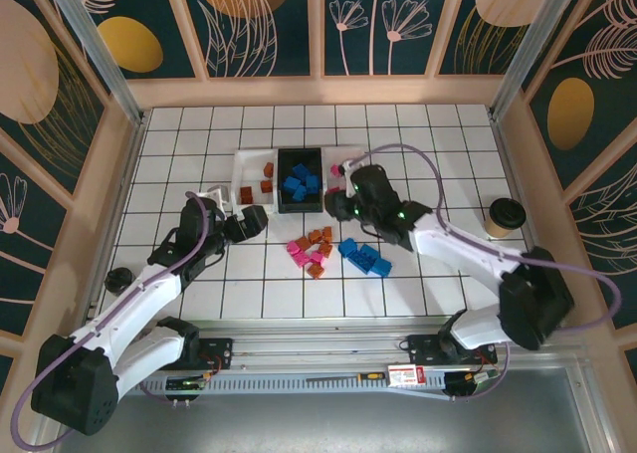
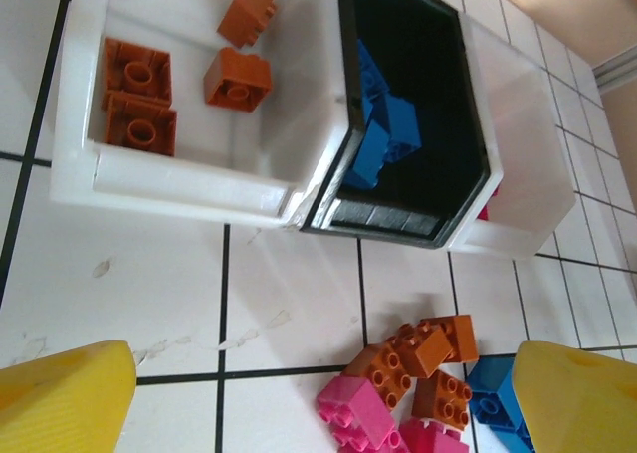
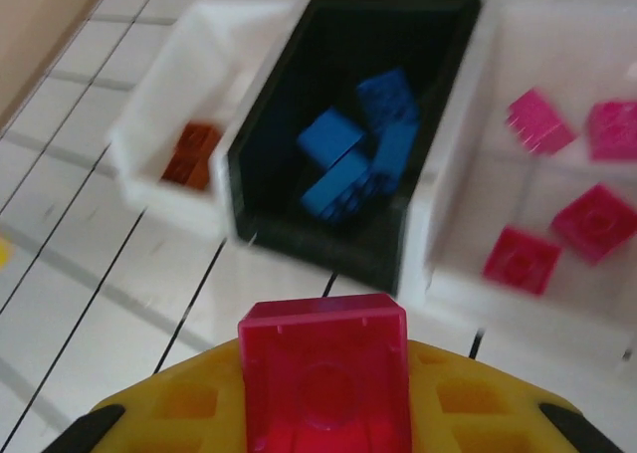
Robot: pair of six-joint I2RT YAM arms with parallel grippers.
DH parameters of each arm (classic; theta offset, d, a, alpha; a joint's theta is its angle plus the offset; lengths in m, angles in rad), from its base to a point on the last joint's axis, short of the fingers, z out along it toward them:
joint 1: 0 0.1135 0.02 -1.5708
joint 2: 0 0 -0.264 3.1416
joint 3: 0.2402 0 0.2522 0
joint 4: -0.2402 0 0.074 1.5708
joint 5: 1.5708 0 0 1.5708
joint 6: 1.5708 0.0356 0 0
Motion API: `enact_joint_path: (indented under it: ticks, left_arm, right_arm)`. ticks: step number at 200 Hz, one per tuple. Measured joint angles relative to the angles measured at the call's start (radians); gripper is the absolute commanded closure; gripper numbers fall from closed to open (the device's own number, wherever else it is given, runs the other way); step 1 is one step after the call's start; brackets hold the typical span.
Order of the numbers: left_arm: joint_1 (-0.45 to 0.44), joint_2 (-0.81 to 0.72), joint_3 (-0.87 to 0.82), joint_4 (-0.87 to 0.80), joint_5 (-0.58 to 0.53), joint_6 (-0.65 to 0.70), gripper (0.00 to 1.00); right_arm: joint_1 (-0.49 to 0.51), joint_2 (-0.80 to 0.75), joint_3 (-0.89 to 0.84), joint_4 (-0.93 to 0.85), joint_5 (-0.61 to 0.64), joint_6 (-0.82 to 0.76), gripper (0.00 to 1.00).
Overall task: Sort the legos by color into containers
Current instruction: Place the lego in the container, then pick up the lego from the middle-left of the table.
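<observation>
A: Which arm has the job just now?
B: The right one. The right fingers (image 3: 169, 408) are closed on a pink brick (image 3: 323, 368), held off the worktop (image 1: 448, 144) and near the three trays.
A: Where does it belong?
B: In the white tray on the right (image 3: 478, 124) — several pink ones already lie in it. The black tray (image 3: 269, 174) beside it holds the blue, and the white tray on the left (image 3: 159, 124) holds the orange.
A: What makes a good drop?
B: I'd carry it past the black tray's near corner and well over the right tray's wall before letting go. The trays sit hard against each other, so an early release could land it among the blue or on a rim.
A: Low or high?
B: Low, I think; a small hard brick will likely bounce. Open only once it hangs over bare tray floor.
A: And the other arm?
B: The left fingers (image 2: 65, 398) stand wide with nothing between them, left of the loose heap (image 2: 418, 383) in front of the trays. Best it waits clear — the two arms are close there
</observation>
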Motion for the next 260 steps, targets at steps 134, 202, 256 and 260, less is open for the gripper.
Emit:
enact_joint_path:
  ticks: [134,202,256,260]
  left_arm:
    - [-0.221,0.132,-0.062,0.061,-0.045,-0.05,0.28]
    - [-0.378,0.427,0.086,0.113,-0.156,-0.039,0.31]
    - [-0.4,0.533,0.143,0.108,-0.251,-0.014,0.44]
    - [-0.399,0.534,0.143,0.106,-0.257,-0.014,0.44]
  right_arm:
    - [-0.084,0.283,0.166,0.039,0.149,0.129,0.37]
    - [-0.033,0.074,-0.049,0.08,0.15,0.155,0.37]
    - [-0.033,-0.019,-0.116,0.087,0.156,0.171,0.37]
    - [-0.033,-0.023,-0.119,0.088,0.158,0.171,0.37]
